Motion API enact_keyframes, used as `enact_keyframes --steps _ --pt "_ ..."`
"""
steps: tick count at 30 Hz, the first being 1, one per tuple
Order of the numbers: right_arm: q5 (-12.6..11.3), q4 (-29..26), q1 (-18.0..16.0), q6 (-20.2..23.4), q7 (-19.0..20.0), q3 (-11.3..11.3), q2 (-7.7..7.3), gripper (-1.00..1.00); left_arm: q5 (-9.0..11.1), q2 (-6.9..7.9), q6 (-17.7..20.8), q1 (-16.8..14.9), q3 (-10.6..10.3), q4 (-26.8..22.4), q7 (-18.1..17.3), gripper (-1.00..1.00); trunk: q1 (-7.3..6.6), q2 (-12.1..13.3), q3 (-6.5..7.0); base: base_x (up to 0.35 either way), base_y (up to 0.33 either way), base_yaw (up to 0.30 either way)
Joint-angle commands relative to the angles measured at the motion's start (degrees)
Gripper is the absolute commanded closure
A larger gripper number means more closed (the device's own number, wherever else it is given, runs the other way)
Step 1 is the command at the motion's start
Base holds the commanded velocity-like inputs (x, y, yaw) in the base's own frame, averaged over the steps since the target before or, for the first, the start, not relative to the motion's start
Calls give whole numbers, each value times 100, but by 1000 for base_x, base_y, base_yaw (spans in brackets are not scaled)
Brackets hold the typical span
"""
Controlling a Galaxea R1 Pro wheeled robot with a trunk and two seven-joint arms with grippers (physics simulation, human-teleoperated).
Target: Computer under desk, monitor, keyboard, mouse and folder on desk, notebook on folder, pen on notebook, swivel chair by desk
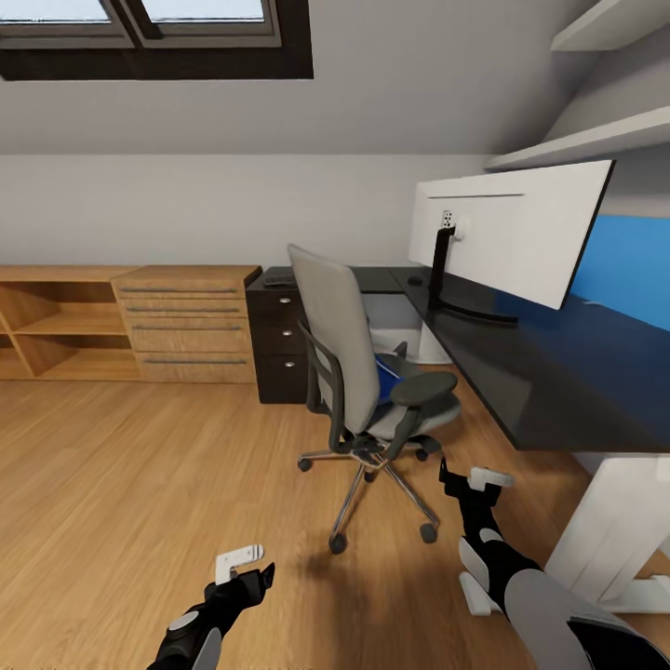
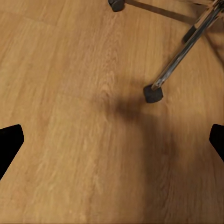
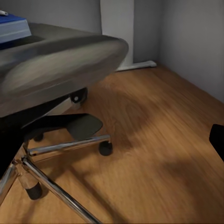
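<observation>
Facing swivel chair [image 1: 358, 372] beside black tabletop [image 1: 549, 372]; blue folder [image 1: 383, 380] on its seat, monitor [image 1: 512, 228] on tabletop. Left gripper [image 1: 244, 561] fingers spread, empty, above floor. Right gripper [image 1: 476, 479] near chair base, fingers' opening unclear.

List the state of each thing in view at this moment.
Swivel chair: upright, beside the desk, blue folder on its seat.
Monitor: standing on the desk.
Desk drawers: shut.
Left gripper: open, empty, above the floor.
Right gripper: empty, near the chair's base.
</observation>
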Motion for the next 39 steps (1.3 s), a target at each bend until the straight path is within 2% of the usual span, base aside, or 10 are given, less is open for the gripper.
enact_keyframes --steps 1,10,18,28,35,39 --pt "16 4 -5 -18 -10 -13 0 -100 59 1 25 -1 -16 -9 45 -100 21 -44 -24 0 0 0" --pt "17 -18 -7 -5 -9 -8 4 -100 59 -3 25 0 -70 -9 45 -100 219 -405 -186 0 0 0" --pt "24 -108 -8 7 -9 -2 5 -100 59 -3 25 1 -80 -9 46 -100 240 -416 -363 0 0 0" --pt "24 -596 -18 55 -17 -1 0 -100 59 5 25 1 -81 -9 45 -100 240 -416 -363 0 0 0" --pt "18 -669 -116 526 -10 -1 -114 -100 65 14 25 1 -82 -9 45 -100 240 -416 -363 0 0 0" --pt "13 -650 -127 605 -10 -1 -143 -100 67 14 25 1 -82 -9 45 -100 240 -416 -363 14 0 0"
